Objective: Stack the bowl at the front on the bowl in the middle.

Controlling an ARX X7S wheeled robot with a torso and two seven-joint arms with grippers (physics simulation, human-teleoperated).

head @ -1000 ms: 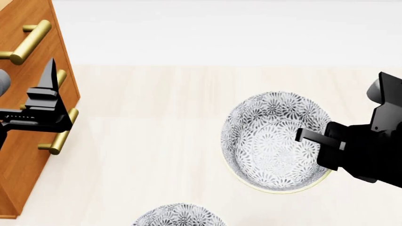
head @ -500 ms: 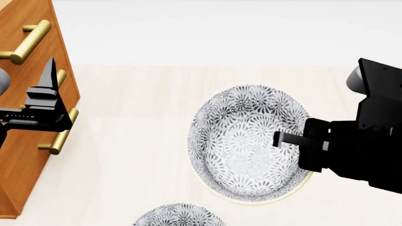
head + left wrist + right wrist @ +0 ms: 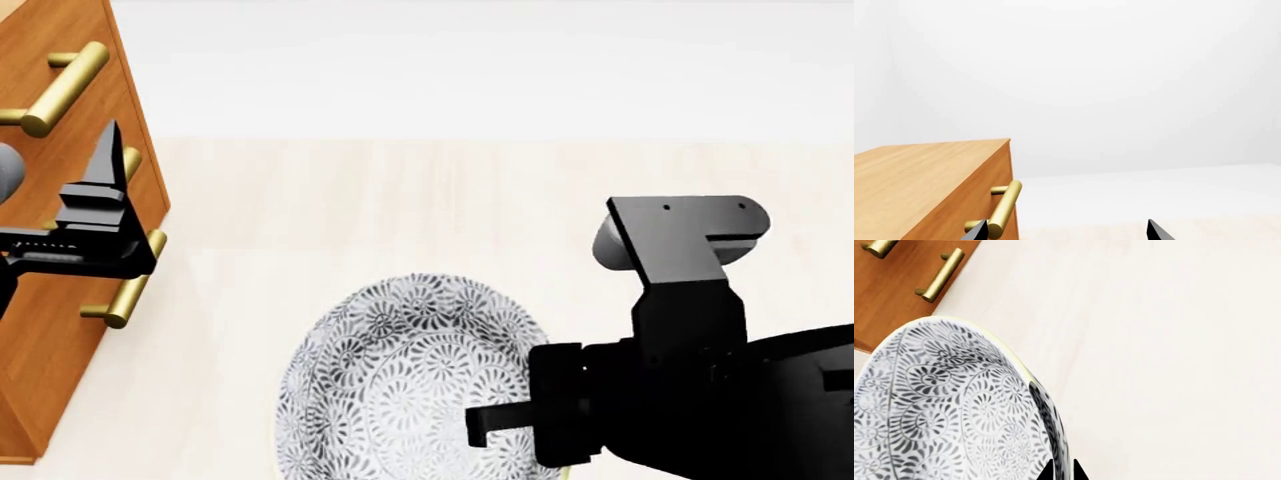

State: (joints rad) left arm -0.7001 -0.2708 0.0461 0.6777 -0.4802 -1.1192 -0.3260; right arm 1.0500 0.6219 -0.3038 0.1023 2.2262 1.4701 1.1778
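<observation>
Carried leftward, bowl in right gripper nears cabinet

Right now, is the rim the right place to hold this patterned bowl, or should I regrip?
Keep the rim. The bowl is thin-walled and wide open, so the right gripper pinches its wall, one finger inside and one outside, reaching in from the robot's right. Nothing else offers a narrower edge.

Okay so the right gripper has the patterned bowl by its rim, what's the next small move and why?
Probably keep carrying the bowl toward the near edge of the head view. The right gripper pinches its rim, and the target bowl isn't visible now, so hold the grip until it shows.
</observation>
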